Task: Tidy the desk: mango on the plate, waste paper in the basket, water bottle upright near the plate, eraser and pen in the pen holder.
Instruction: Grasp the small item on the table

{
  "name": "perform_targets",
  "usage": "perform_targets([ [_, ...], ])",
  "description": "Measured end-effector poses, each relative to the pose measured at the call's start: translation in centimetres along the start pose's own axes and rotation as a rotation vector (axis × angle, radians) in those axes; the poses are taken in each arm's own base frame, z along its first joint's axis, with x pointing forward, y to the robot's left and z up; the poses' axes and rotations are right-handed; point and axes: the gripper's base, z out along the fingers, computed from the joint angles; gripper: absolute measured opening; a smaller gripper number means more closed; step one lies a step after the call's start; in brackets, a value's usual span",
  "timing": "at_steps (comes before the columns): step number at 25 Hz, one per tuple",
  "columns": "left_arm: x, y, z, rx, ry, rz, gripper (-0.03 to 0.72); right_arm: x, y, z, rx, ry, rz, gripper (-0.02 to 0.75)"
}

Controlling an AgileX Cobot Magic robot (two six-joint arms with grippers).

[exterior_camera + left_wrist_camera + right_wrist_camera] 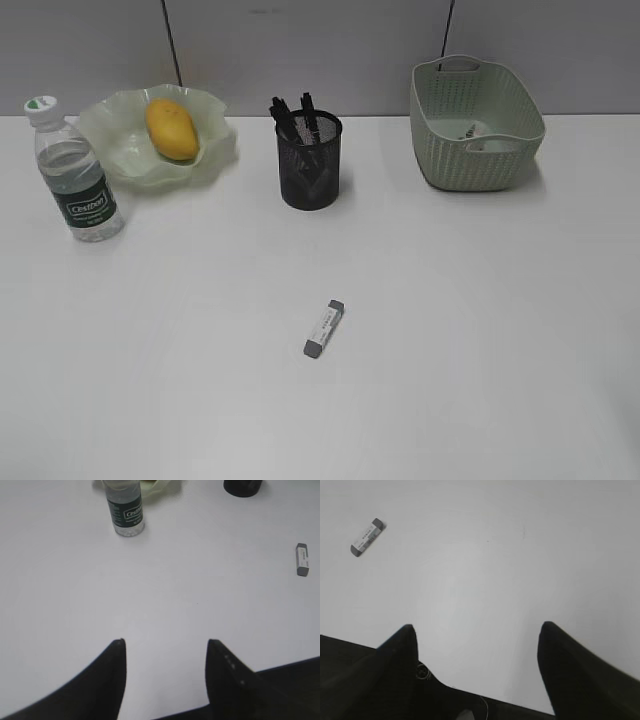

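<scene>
Eraser lying flat mid-desk, apart from the holder; both grippers, left and right, spread and empty: best pinched across its narrow sides, then released over the holder's mouth.

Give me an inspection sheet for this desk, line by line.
Surface: white desk, bare in front.
Job's things: mango on plate; water bottle upright beside plate; pens in pen holder; something pale in basket, unclear; eraser loose mid-desk.
Clutter: nothing seen.
Grippers: left gripper open, empty; right gripper open, empty; both above desk.
Cables: thin wire by right gripper.
Surroundings: grey panel wall behind.
</scene>
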Motion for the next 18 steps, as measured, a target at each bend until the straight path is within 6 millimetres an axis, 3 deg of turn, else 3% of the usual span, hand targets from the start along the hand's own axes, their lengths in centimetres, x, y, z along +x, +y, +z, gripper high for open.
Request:
perform_targets([
  [2, 0.0, 0.0, 0.0, 0.0, 0.0, 0.0, 0.391, 1.8, 0.0, -1.7, 0.002, -0.078, -0.003, 0.587],
  [12, 0.0, 0.0, 0.0, 0.001, 0.0, 0.0, 0.391, 8.7, -0.4, -5.2, 0.028, -0.314, -0.039, 0.587],
  [18, 0.0, 0.0, 0.0, 0.001, 0.0, 0.0, 0.391, 10.1, -0.7, -5.8, 0.052, -0.355, -0.054, 0.586],
])
